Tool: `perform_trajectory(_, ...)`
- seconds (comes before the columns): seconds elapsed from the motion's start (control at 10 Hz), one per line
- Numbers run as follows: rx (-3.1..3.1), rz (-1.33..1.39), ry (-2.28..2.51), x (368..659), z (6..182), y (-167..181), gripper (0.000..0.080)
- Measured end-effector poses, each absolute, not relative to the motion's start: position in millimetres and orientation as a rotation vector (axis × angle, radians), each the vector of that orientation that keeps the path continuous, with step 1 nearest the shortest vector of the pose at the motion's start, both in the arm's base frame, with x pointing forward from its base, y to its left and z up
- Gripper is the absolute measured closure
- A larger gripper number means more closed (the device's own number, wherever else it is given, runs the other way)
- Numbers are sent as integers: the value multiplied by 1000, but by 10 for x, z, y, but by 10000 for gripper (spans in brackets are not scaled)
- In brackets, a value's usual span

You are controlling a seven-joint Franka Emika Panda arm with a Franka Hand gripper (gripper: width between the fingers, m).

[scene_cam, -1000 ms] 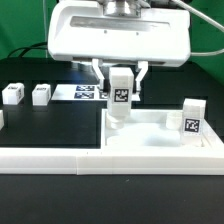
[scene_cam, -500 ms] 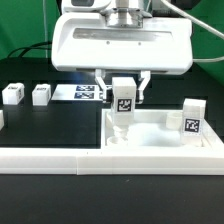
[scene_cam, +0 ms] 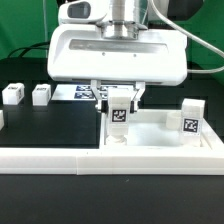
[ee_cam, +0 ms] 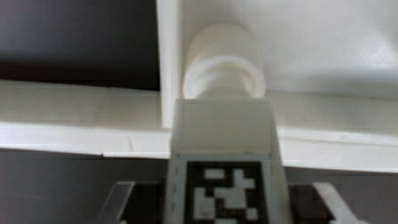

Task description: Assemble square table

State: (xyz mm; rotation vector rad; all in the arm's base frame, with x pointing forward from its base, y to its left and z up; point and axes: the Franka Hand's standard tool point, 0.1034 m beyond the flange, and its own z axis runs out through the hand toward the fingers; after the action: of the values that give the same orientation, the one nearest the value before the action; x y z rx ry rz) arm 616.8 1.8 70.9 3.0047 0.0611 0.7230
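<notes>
- The end effector [scene_cam: 118, 100] is clamped on a white tagged leg [scene_cam: 118, 114], one finger on each side of it, with the tag facing the exterior camera.
- The leg hangs upright over the slab [scene_cam: 155, 135], at the near corner toward the exterior view's left. Its lower end is down at the corner, touching or nearly so.
- In the wrist view the leg's rounded lower end [ee_cam: 222, 70] points straight at that corner. It hides the hole itself, so I cannot tell whether it is seated.
- I judge this step to be fitting the leg into its corner hole. I would hold the leg vertical, press down lightly, and turn without letting it slip in the grasp.
- The risk I see is a tilted start: a leaning leg could jam or push the slab along the black tabletop [scene_cam: 50, 125].
- A second leg [scene_cam: 190, 119] stands on the slab at the near corner toward the exterior view's right, well apart from the arm.
- Two spare legs [scene_cam: 40, 94] wait on the tabletop at the exterior view's left, near the marker board [scene_cam: 84, 93], so I judge the job less than half done.
</notes>
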Motion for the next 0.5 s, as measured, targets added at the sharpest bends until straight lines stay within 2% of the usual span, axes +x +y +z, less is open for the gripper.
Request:
perform_trajectory(0.1,3003,722,65,6157,661,36,509)
perform_trajectory(0.5,2964,785,65,6187,647,6,509)
